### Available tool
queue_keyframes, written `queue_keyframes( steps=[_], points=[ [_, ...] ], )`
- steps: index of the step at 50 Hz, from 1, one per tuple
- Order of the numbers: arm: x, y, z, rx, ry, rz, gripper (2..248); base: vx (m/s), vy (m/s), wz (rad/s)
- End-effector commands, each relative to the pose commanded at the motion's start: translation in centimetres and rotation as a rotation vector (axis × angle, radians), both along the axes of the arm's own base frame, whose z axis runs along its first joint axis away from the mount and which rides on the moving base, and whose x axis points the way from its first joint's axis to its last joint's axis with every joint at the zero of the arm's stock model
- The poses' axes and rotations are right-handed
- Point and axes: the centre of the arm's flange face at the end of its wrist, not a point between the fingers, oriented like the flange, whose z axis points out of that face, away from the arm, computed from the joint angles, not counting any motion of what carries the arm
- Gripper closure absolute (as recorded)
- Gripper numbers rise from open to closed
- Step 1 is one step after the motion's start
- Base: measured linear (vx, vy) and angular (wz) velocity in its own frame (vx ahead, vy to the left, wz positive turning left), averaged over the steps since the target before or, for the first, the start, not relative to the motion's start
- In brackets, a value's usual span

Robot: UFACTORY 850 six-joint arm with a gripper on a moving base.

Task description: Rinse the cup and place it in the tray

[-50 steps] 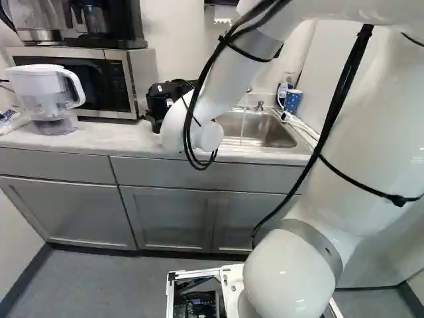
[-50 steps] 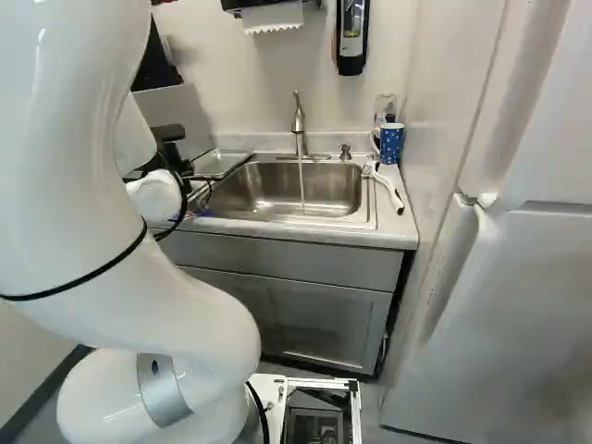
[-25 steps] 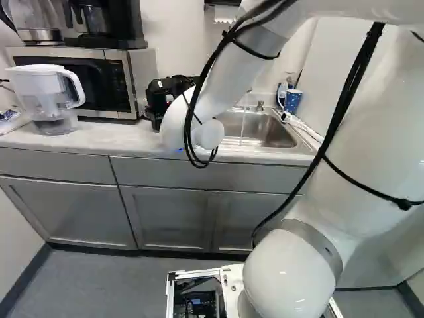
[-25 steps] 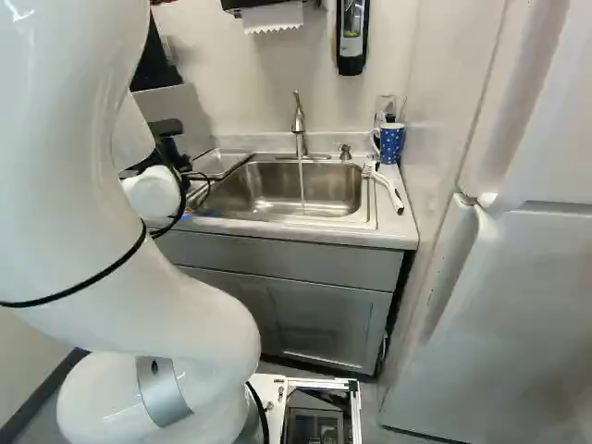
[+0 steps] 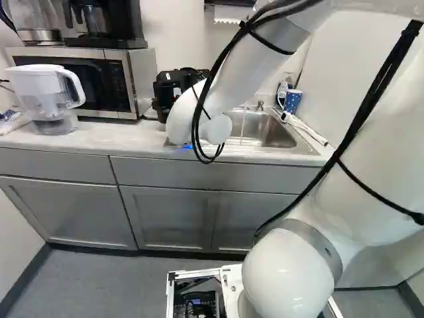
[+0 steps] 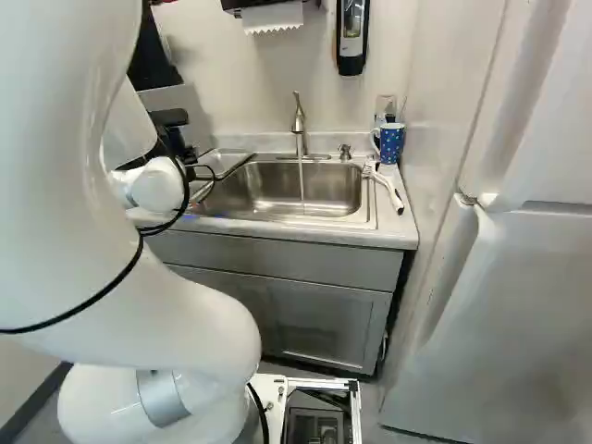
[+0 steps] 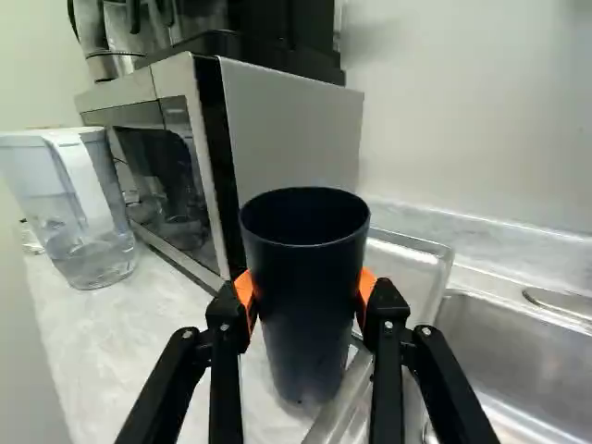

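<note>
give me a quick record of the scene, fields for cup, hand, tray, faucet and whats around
cup: dark blue, upright
hand: shut on the cup, one pad each side
tray: clear, beside the sink; cup not set down in it
faucet: running into the sink
beyond sink: blue patterned mug, brush
counter: filter pitcher by microwave

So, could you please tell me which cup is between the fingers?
The plain dark cup, gripped from both sides; the patterned blue mug with a handle stands beside the sink.
</note>
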Motion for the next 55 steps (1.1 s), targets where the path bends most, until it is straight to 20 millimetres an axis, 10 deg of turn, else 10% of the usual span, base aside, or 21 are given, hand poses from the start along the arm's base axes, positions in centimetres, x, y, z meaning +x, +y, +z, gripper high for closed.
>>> queue_keyframes(
  steps=[55],
  points=[
    [3.8,-7.4,2.8,-0.010,0.022,-0.199,126,0.000,0.000,0.000]
  ],
)
